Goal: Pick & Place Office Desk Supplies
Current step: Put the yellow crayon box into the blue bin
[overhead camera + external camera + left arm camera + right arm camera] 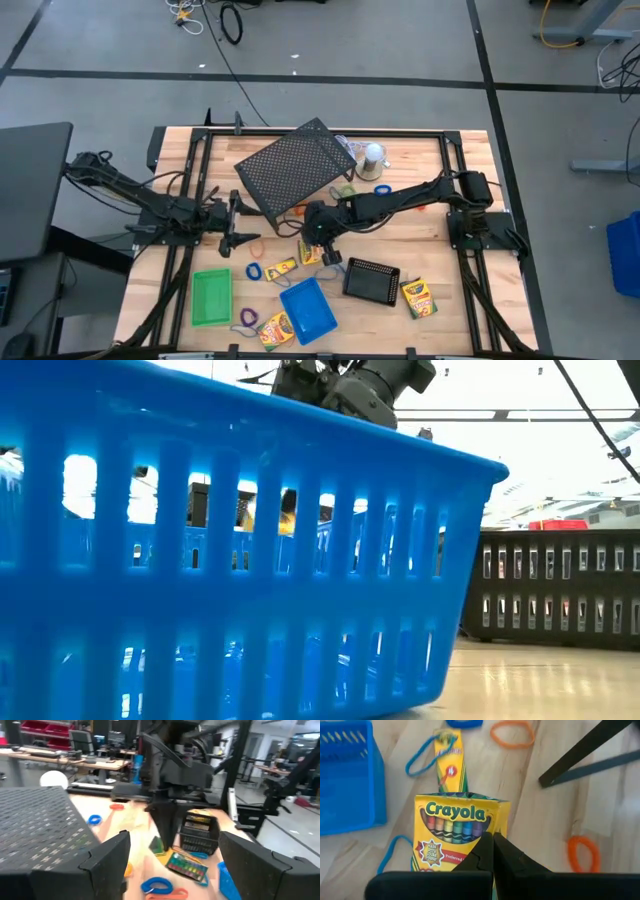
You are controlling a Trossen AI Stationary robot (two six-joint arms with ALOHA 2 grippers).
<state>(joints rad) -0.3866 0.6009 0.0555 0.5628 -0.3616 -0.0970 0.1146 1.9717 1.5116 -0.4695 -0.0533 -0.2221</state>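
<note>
A Crayola crayon box (pixel 462 832) is tilted near the middle of the wooden tabletop (pixel 470 215), close against the right end effector (pixel 322 240), whose fingers are pressed together with no gap between them; in the right wrist view their tips overlap the box's lower front, but whether they pinch its edge cannot be told. Just beside it lies a second, narrow crayon box (pixel 283 268), with a blue elastic loop (pixel 254 271) close by and an orange loop (pixel 247 246) a little farther off. The blue tray (pixel 308 308) lies toward the near edge, the green tray (pixel 211 298) to its left, and the black mesh tray (pixel 371 281) to its right. Another crayon box (pixel 417 297) lies right of the mesh tray, and one more (pixel 275 328) sits against the blue tray's left side with a purple loop (pixel 246 318) next to it. The left end effector (pixel 240 224) hovers left of centre, fingers spread apart and empty. A large black mesh rack (pixel 294 167) is at the back.
</note>
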